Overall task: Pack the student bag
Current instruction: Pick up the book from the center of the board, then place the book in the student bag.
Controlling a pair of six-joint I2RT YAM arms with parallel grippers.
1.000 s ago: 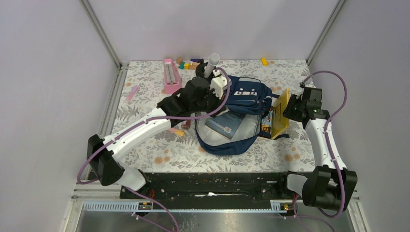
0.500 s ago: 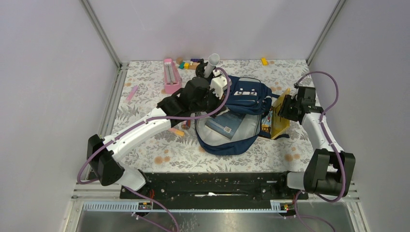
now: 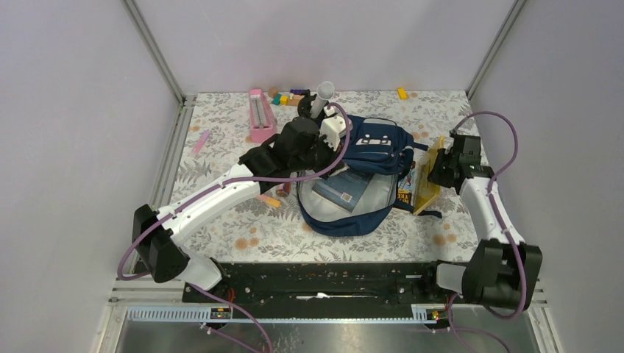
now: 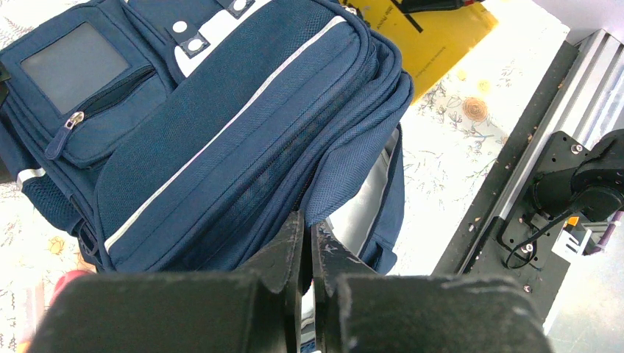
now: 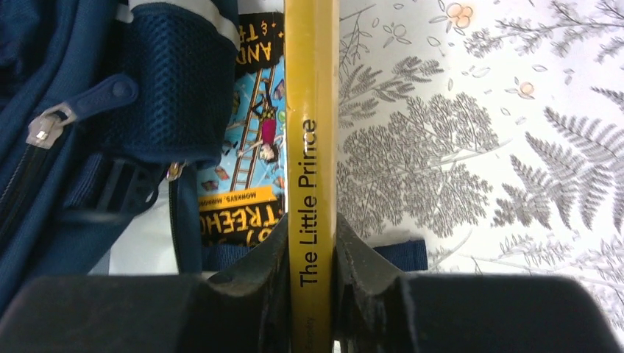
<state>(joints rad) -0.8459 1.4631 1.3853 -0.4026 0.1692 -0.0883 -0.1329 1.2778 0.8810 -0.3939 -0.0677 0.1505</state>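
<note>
The student bag (image 3: 375,147) lies open in the middle of the table, its light grey lining showing and a blue book (image 3: 343,188) inside. My left gripper (image 3: 322,169) is shut on the edge of the bag's navy top flap (image 4: 346,158) and holds it up; in the left wrist view the left gripper (image 4: 307,224) pinches that fabric. A yellow book (image 3: 428,176) stands on edge just right of the bag. My right gripper (image 3: 438,168) is shut on it, and in the right wrist view the right gripper (image 5: 313,246) clamps its spine (image 5: 312,132), lettered "The Little Prince".
A colourful book (image 5: 250,169) lies flat between the bag and the yellow book. At the back stand a pink case (image 3: 260,114), a white tube (image 3: 323,95), coloured blocks (image 3: 284,98) and a yellow block (image 3: 402,93). A pink pen (image 3: 200,141) lies left.
My right gripper's jaws have come in onto the yellow book's spine, and the book now stands more edge-on. The left arm and the bag's flap have not moved.
</note>
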